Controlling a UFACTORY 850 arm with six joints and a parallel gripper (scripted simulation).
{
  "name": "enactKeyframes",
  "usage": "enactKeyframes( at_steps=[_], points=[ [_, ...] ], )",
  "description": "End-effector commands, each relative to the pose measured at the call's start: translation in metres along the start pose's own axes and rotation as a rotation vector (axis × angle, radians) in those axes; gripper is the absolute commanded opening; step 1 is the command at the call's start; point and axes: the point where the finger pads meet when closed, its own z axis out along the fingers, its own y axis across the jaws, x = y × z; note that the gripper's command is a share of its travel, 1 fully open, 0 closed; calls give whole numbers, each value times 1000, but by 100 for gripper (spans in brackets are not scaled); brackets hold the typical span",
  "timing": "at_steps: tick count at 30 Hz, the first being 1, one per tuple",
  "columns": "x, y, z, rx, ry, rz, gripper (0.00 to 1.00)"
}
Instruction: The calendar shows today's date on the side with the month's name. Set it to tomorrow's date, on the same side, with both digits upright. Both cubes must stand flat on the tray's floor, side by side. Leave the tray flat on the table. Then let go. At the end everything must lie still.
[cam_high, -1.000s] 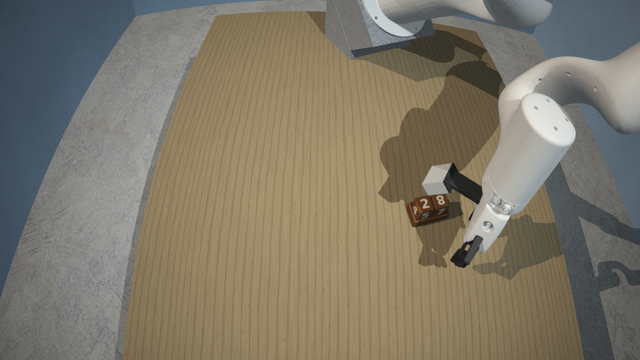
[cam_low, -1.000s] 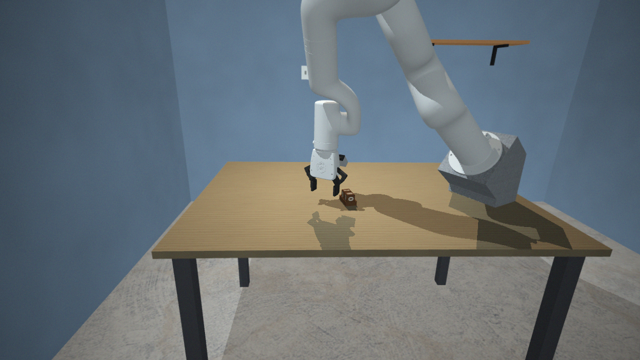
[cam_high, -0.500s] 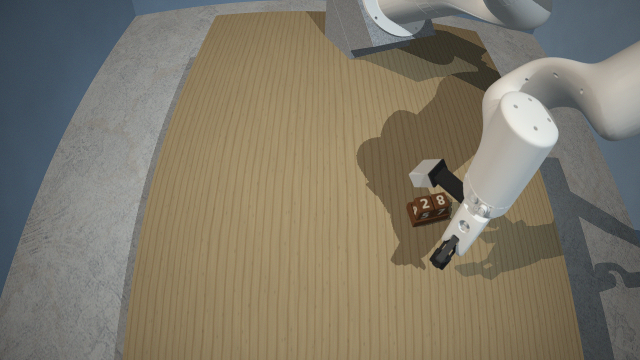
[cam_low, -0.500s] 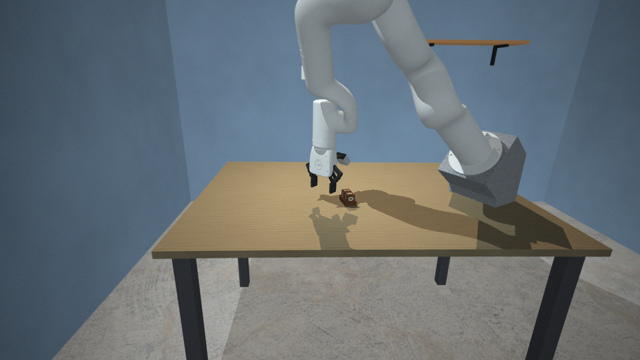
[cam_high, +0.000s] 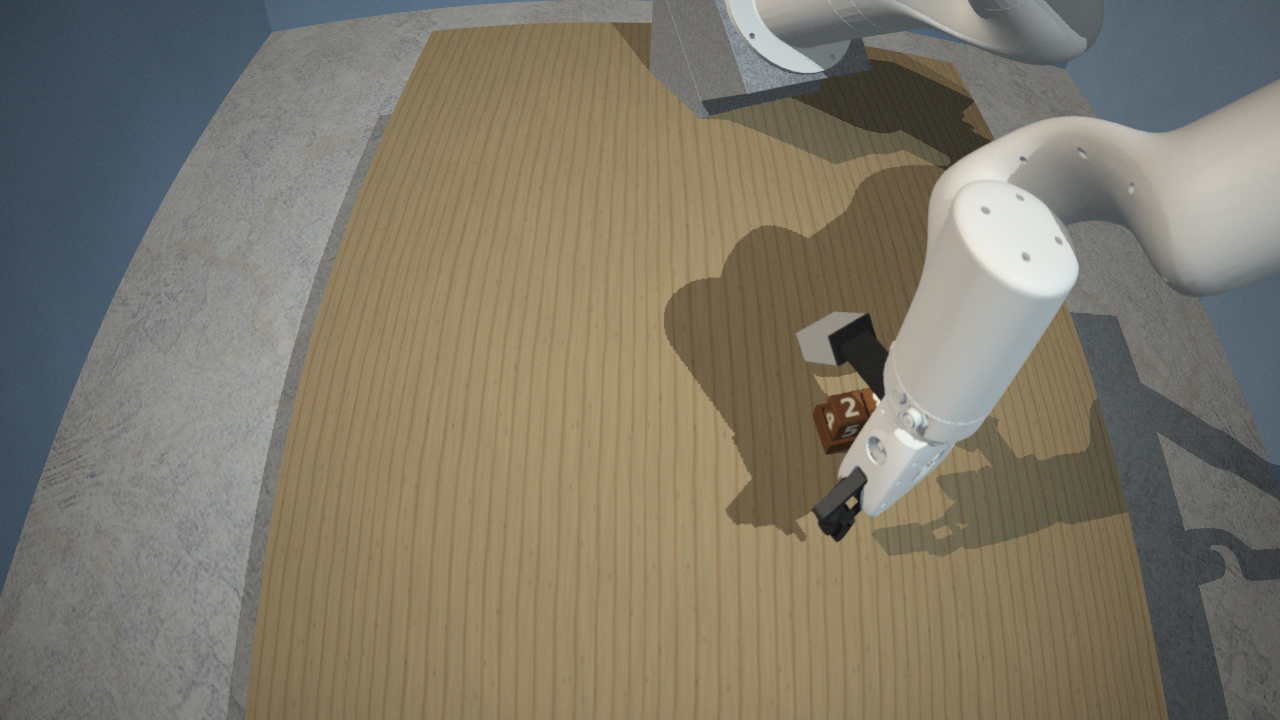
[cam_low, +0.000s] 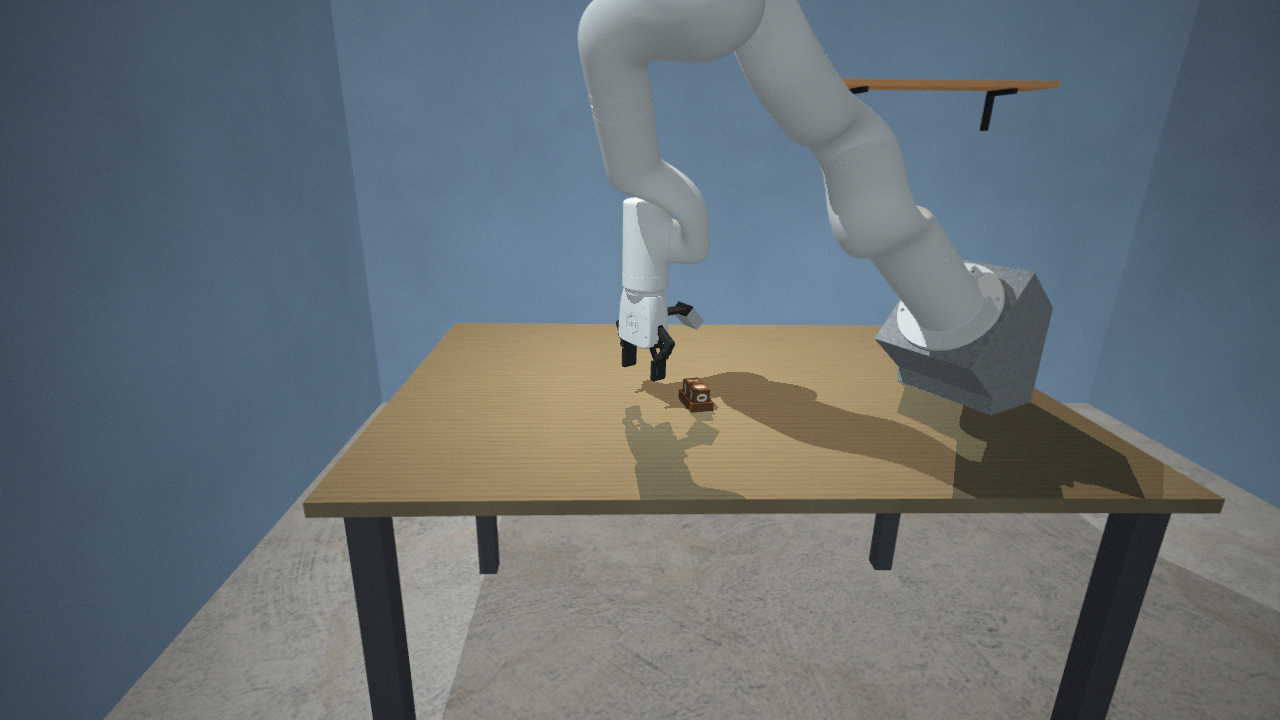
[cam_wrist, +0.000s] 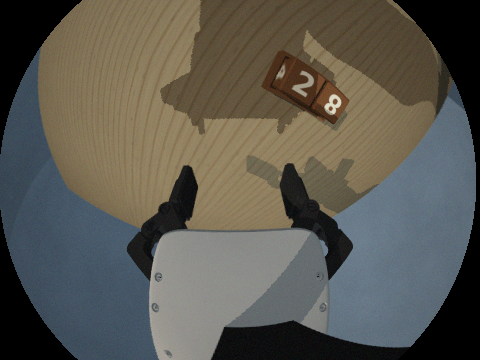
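Observation:
The brown tray lies flat on the table. Two brown cubes sit in it side by side. One cube has 2 on top and 5 on a side face. The other cube has 8 on top and 0 on its end face; my gripper hides most of it in the top view. A pale mark on the 2 cube's outer end is too foreshortened to read. My gripper is open and empty, above the table and off to one side of the tray.
The wooden table bears the arm's grey base block at one end. The wrist camera sticks out beside the gripper. A wall shelf hangs in the background.

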Motion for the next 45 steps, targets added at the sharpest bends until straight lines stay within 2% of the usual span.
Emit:
enactKeyframes(
  at_steps=[1, 4, 6, 9, 12, 17, 20, 25, 30, 31, 33, 40, 45],
  points=[
    [2, -6, 0, -3, 1, 71, 100],
    [3, -9, 0, -3, 1, 191, 100],
    [3, -9, 0, -3, 1, 191, 100],
    [14, -30, 0, -3, 1, 203, 100],
    [15, -31, 0, -3, 1, 214, 100],
    [17, -35, 0, -3, 1, 387, 100],
    [28, -56, 0, -3, 2, 400, 100],
    [28, -57, 0, -3, 2, 411, 100],
    [30, -61, 0, -3, 2, 584, 100],
    [35, -70, 0, -3, 2, 596, 100],
    [41, -82, 0, -3, 2, 596, 100],
    [42, -83, 2, -3, 2, 596, 100],
    [42, -83, 11, -3, 2, 596, 100]
  ],
)
